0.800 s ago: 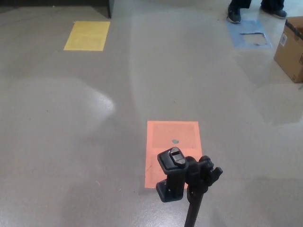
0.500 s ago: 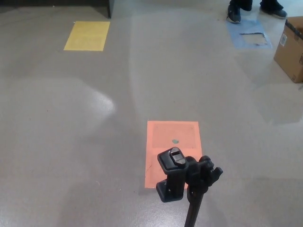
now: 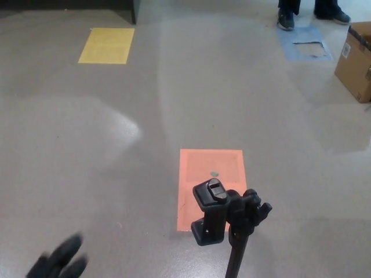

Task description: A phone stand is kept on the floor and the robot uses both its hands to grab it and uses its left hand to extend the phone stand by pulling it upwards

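Although the task calls for both hands on the phone stand (image 3: 229,223), only the left hand (image 3: 58,260) shows, low at the picture's left edge and blurred. Its fingers (image 3: 66,248) appear spread apart with nothing between them; it grips nothing. The right hand is not in view.

The phone stand is upright on the grey floor (image 3: 116,145), low in the picture and a little right of centre. Its clamp head sits over the near edge of an orange floor marking (image 3: 211,168), and its pole runs down out of the bottom edge, so the base is not seen. The hand and the stand are well apart, with bare floor between.

Judgement: the step in hand is the reach; no grasp has been made. To do it well, the left hand should travel across toward the pole and close just below the clamp head, fingers kept apart until they straddle the shaft. The right hand should take the lower section and hold it steady before any upward pull, else the whole stand may lift or tip. The approach should avoid knocking the head sideways.

Also noted: a yellow marking (image 3: 106,45) far left, a cardboard box (image 3: 355,61) at the right edge, a person's shoes (image 3: 287,20) at the top
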Tool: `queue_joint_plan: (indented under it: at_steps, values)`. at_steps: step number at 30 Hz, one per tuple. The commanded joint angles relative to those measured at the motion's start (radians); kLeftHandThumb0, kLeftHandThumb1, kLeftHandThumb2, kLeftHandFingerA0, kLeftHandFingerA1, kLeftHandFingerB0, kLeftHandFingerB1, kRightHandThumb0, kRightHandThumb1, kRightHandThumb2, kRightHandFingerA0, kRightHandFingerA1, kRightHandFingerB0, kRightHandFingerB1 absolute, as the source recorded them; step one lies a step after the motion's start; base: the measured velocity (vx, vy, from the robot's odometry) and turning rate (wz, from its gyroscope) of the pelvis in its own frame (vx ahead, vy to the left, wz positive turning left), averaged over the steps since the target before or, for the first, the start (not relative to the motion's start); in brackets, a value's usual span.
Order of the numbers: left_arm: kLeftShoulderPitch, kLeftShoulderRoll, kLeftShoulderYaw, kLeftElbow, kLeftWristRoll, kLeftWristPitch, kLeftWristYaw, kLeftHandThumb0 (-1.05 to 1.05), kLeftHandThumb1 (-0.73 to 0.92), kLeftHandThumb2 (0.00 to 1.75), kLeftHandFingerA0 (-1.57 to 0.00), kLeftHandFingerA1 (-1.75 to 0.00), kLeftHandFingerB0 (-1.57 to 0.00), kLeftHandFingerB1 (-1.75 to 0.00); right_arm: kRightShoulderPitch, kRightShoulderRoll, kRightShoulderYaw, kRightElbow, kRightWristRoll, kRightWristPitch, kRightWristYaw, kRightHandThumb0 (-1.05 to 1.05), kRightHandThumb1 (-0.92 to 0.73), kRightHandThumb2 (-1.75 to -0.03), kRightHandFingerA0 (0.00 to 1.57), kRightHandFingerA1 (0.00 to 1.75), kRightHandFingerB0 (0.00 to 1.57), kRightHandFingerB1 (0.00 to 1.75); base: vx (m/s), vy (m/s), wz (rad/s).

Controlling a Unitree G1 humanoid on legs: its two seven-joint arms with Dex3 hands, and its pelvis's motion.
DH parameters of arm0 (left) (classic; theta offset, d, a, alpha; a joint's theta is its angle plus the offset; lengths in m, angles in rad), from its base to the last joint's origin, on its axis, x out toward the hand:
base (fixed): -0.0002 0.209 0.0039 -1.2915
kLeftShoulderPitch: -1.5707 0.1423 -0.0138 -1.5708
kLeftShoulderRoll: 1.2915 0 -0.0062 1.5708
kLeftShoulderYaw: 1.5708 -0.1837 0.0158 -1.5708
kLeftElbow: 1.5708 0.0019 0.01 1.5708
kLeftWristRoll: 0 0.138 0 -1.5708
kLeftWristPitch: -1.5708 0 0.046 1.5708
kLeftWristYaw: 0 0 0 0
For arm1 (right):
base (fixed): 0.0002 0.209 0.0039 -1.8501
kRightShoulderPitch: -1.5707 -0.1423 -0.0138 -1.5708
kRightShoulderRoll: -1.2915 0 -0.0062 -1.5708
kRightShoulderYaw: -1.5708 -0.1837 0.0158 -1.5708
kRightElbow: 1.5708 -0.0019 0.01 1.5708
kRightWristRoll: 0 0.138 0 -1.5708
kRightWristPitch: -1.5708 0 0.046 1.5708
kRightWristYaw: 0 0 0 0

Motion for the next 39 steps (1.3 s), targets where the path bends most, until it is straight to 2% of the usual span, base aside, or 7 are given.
queue_joint_plan:
  at_steps: [1,5,14,15,18,37,39]
  values:
    - [-0.098,0.008,-0.156,-0.223,-0.176,0.272,-0.046,-0.84,0.91,0.69,-0.28,-0.30,-0.26,-0.29,-0.095,0.007,0.034,0.042,0.012,0.013,0.038,-1.05,-0.67,-1.02,0.00,0.13,0.00,0.12,0.00,0.000,0.00]
    - [-0.181,-0.030,-0.288,-0.313,-0.144,0.381,-0.004,-0.82,0.69,1.07,-0.23,-0.46,-0.20,-0.43,-0.152,0.037,0.073,0.067,0.005,0.049,0.045,-1.05,-0.64,-1.00,0.00,0.00,0.00,0.01,0.00,0.000,0.00]
    - [-0.266,-0.116,-0.490,-0.282,-0.084,0.470,0.024,-0.83,0.90,0.68,-0.18,-0.29,-0.21,-0.27,-0.184,0.092,0.175,0.062,-0.147,0.063,-0.040,-1.05,-0.71,-0.61,0.00,0.00,0.00,0.00,0.00,0.000,0.00]
    - [-0.271,-0.124,-0.503,-0.272,-0.105,0.471,0.020,-0.37,0.46,1.08,-0.01,-0.50,0.00,-0.47,-0.185,0.104,0.178,0.060,-0.128,0.067,-0.034,-1.05,-0.71,-0.61,0.00,0.00,0.00,0.00,0.00,0.000,0.00]
    - [-0.272,-0.147,-0.538,-0.252,-0.133,0.477,0.020,-0.82,0.92,0.70,-0.19,-0.31,-0.17,-0.26,-0.185,0.154,0.191,0.047,-0.100,0.098,-0.045,-1.05,-0.74,-0.64,0.00,0.00,0.00,0.00,0.00,0.000,0.00]
    - [-0.231,-0.111,-0.611,-0.243,-0.184,0.512,0.074,-0.80,0.92,0.73,-0.08,-0.28,-0.10,-0.24,-0.188,0.177,0.248,-0.002,-0.110,0.152,-0.021,-0.98,-0.58,-0.93,0.00,0.08,0.00,0.00,0.00,0.000,0.00]
    - [-0.226,-0.106,-0.610,-0.243,-0.185,0.508,0.079,-0.83,0.80,1.15,0.00,-0.31,-0.14,-0.27,-0.188,0.180,0.248,0.001,-0.088,0.152,-0.010,-0.99,-0.58,-0.93,0.00,0.08,0.00,0.00,0.00,0.000,0.00]
